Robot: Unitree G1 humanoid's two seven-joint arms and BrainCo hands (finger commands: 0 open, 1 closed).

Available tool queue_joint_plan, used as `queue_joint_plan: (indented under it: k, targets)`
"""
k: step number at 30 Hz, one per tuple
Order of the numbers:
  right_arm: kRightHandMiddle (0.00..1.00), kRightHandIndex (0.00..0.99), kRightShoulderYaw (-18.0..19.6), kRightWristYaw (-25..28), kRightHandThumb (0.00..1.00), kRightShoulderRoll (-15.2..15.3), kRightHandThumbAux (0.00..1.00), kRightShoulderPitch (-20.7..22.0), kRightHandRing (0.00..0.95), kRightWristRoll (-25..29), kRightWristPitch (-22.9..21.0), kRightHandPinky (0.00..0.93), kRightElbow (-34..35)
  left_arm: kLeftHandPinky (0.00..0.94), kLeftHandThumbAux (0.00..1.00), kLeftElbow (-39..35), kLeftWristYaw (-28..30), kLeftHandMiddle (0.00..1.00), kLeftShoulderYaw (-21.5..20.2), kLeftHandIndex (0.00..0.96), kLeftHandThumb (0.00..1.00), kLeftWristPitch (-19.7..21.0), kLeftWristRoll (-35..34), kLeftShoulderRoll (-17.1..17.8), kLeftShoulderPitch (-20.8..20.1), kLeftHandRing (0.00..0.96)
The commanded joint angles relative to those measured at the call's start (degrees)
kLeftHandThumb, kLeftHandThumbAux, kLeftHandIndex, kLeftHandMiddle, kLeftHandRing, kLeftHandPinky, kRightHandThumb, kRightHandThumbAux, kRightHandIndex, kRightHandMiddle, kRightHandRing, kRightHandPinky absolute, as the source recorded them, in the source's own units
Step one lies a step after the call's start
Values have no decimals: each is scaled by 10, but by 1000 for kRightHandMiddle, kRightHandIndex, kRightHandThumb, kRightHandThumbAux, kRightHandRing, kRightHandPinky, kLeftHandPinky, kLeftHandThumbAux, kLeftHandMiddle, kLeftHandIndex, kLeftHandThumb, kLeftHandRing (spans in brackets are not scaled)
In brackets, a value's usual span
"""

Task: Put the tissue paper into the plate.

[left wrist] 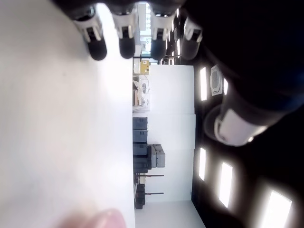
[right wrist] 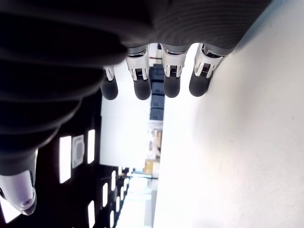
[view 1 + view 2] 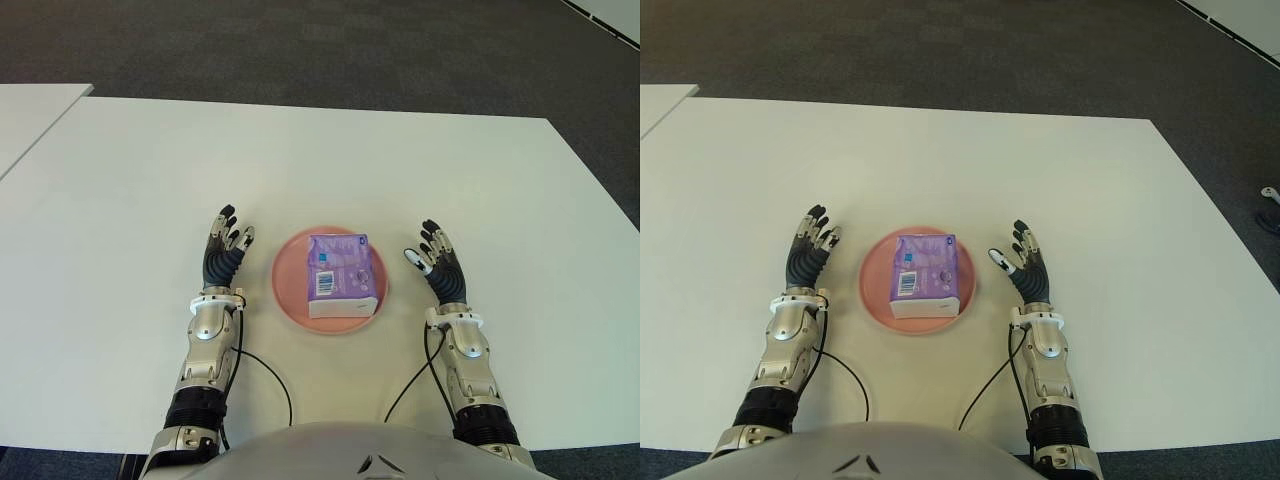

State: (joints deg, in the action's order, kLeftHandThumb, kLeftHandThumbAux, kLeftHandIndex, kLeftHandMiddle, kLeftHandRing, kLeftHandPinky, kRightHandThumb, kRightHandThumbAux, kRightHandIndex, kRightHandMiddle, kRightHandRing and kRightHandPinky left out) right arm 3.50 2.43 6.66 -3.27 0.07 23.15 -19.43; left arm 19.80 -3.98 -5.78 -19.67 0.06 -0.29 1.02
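Note:
A purple tissue pack (image 3: 342,275) with a barcode label lies inside the pink plate (image 3: 287,285), near the front middle of the white table (image 3: 300,160). My left hand (image 3: 226,250) is just left of the plate, fingers extended and holding nothing. My right hand (image 3: 436,262) stands just right of the plate, fingers spread with the thumb pointing toward the pack, also holding nothing. In both wrist views the fingers (image 1: 126,40) (image 2: 171,78) stretch straight out above the bare tabletop.
A second white table's corner (image 3: 30,110) shows at the far left. Dark carpet (image 3: 330,50) lies beyond the table. Black cables (image 3: 265,370) run along the table from each wrist toward my body.

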Motion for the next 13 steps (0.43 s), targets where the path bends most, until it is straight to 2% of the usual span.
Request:
queue_joint_plan:
  k: [1,8,13]
  targets:
    - [0,0,-3,8,19,1,590,-13,0,-6,13,0,-61,0,641,18,0,0,1,0,28,14,0,0,6,0]
    - [0,0,-3,14,5,5,603,-3,0,-6,52,0,-94,0,637,17,-3,0,1,0,31,18,1,0,5,0]
    - [0,0,-4,17,0,8,662,2,0,-8,90,0,-118,0,629,14,-4,0,1,0,33,22,1,-1,6,0]
